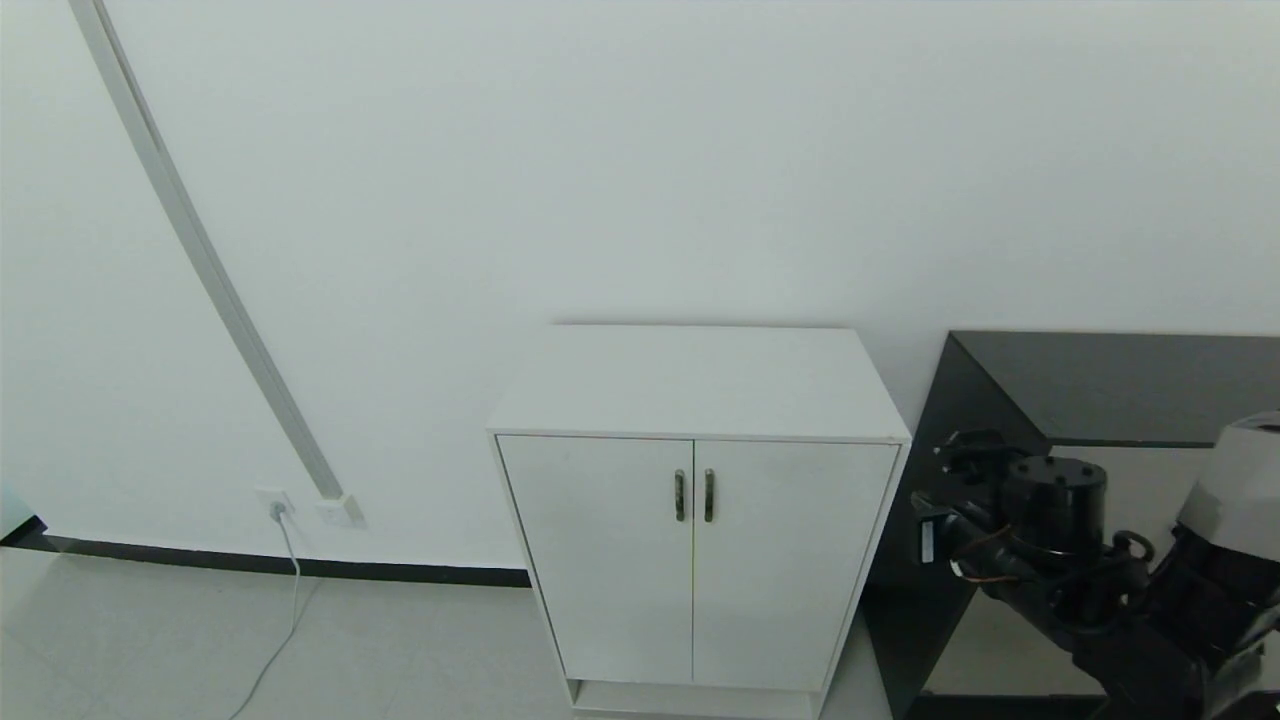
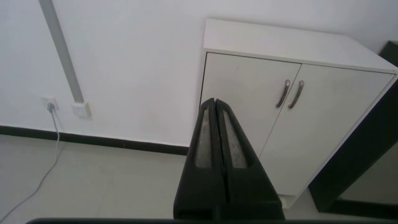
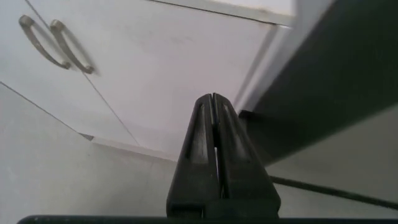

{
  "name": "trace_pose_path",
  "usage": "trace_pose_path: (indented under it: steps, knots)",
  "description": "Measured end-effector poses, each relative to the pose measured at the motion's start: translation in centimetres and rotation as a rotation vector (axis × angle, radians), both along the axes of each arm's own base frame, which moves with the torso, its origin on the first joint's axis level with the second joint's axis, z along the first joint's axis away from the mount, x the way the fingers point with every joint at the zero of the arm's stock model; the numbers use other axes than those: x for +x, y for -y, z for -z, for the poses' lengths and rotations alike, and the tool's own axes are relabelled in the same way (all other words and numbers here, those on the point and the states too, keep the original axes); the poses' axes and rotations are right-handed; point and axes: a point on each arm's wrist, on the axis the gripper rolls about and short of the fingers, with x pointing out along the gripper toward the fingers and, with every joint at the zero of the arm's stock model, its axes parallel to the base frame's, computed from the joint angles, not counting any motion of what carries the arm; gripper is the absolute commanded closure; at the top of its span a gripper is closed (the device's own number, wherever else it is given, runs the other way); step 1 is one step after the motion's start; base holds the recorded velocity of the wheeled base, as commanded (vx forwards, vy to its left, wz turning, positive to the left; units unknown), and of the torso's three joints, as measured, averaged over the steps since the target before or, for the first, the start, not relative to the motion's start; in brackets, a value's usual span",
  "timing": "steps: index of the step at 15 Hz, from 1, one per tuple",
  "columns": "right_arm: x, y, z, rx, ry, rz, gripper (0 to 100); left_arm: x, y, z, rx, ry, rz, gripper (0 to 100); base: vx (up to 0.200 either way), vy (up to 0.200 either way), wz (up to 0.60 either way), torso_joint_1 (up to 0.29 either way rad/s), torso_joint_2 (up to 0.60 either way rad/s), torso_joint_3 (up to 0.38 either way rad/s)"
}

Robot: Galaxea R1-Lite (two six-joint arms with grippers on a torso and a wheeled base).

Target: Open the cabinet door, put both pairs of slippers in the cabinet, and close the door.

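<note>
Left claw [image 2: 215,101] and right claw [image 3: 213,97] pinched shut, empty, facing the cabinet [image 1: 700,385].
Cabinet stands against the wall, both doors closed, handles [image 1: 709,496] side by side at the middle. Left claw is well apart from its left door; right claw is nearer, by the right door's outer edge, beside a black table [image 1: 1100,380].

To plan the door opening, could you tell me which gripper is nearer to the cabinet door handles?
Right. The right gripper sits close by the right edge of the cabinet, not far from the handles; the left gripper is farther back, off its left side.
</note>
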Motion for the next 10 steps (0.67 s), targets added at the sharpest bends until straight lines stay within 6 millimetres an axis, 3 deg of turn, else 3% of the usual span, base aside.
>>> trace_pose_path:
  steps: [4, 10]
  knots:
    - [-4.3, 3.9, -1.6, -0.027, 0.015, 0.077, 100, 0.0, 0.0, 0.0, 0.0, 0.0, 0.0, 100, 0.0, 0.0, 0.0, 0.0, 0.0, 0.0]
    - [-11.5, 6.7, -4.5, -0.081, 0.079, 0.094, 100, 0.0, 0.0, 0.0, 0.0, -0.001, 0.0, 100, 0.0, 0.0, 0.0, 0.0, 0.0, 0.0]
